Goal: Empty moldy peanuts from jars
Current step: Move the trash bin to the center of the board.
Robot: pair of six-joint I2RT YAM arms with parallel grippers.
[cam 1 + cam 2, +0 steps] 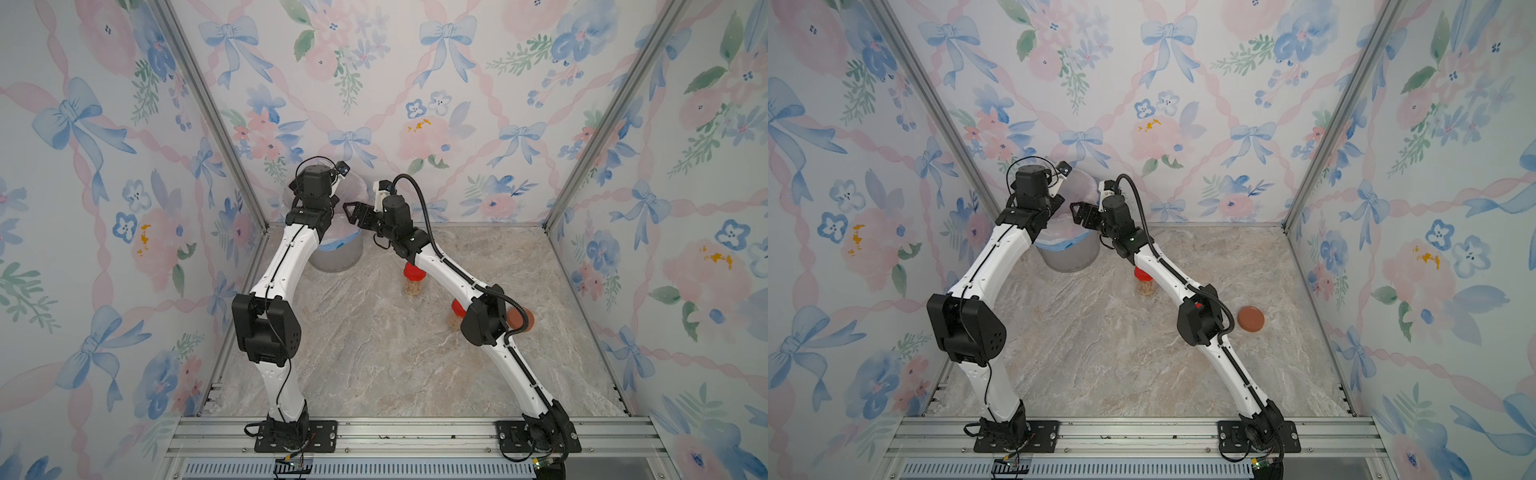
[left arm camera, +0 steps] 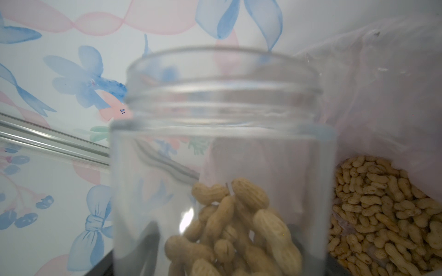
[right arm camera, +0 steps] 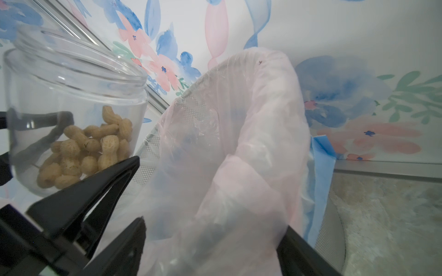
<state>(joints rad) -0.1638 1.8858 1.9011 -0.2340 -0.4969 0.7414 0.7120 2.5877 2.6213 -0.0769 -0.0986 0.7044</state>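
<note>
My left gripper is shut on the wide clear jar, which has no lid. Its dark fingers show through the glass. Moldy peanuts lie in the jar's bottom part, and the jar hangs by the rim of the grey bin. A heap of peanuts lies in the bin's pink liner. My right gripper stands open, its jaws on either side of a fold of that liner. Two red-lidded jars stand on the table, the nearer one half hidden by my right arm.
The brown lid lies flat on the marble table to the right of my right arm. Blue tape holds the liner to the bin. Floral walls close in the back and both sides.
</note>
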